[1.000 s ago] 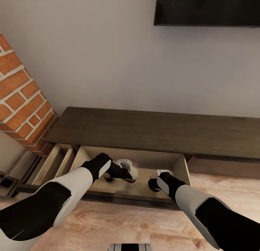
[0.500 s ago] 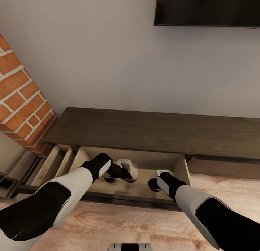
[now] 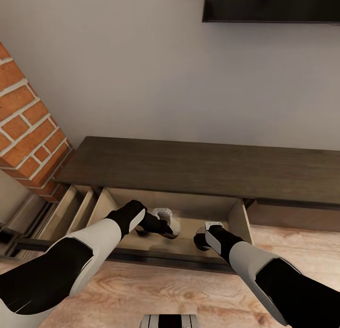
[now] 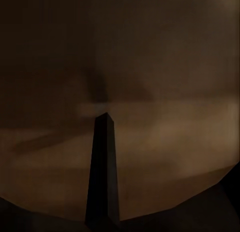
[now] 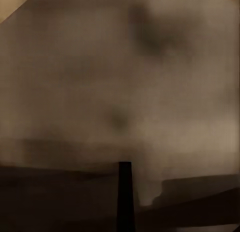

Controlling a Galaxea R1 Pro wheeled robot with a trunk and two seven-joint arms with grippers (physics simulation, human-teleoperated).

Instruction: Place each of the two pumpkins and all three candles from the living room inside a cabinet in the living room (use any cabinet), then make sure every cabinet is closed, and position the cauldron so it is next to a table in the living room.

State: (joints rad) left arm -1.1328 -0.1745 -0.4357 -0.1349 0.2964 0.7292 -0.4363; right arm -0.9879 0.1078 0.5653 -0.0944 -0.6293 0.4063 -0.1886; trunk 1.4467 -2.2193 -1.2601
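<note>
The cabinet (image 3: pixel 203 167) is a long, low, dark brown unit against the wall. One wide drawer (image 3: pixel 198 207) is pulled out, its pale inside showing. Both my arms reach down into it behind its dark front (image 3: pixel 156 261). My left gripper (image 3: pixel 165 224) is near the drawer's middle and my right gripper (image 3: pixel 200 239) is toward its right end. In each wrist view a single thin dark finger (image 4: pixel 102 172) (image 5: pixel 125 197) stands before the dim tan drawer floor, with nothing held. The pumpkins, candles, cauldron and table are out of view.
A second pale drawer (image 3: pixel 71 210) stands open at the cabinet's left end, beside a red brick column (image 3: pixel 23 125). A dark screen (image 3: pixel 269 4) hangs on the grey wall above. Light wooden floor (image 3: pixel 156 290) lies in front of the cabinet.
The camera has shifted a little, so the screen sits higher in the picture. The open drawer looks slightly longer. Both arms hold the same pose in it.
</note>
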